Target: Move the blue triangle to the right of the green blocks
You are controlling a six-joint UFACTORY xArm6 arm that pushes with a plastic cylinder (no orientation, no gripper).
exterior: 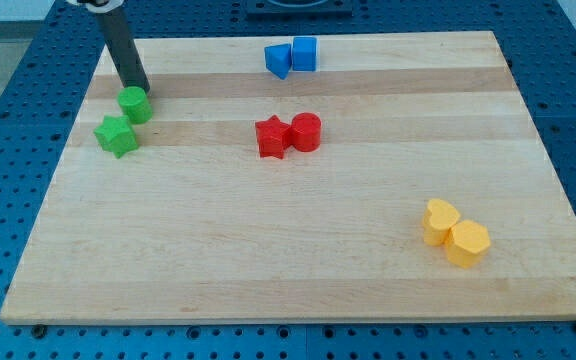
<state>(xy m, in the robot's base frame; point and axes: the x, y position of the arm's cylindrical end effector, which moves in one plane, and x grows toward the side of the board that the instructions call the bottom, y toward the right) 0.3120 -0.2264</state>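
The blue triangle (279, 60) lies near the board's top edge, touching a blue cube (305, 53) on its right. Two green blocks sit at the view's left: a green round block (134, 104) and a green star-shaped block (117, 135) just below-left of it. My tip (139, 88) is at the upper edge of the green round block, touching or nearly touching it. The rod slants up to the view's top left. The tip is far to the left of the blue triangle.
A red star-shaped block (271, 137) and a red round block (306, 131) touch at the board's middle. Two yellow blocks (441, 221) (467, 243) sit together at the lower right. The wooden board (288, 280) rests on a blue perforated table.
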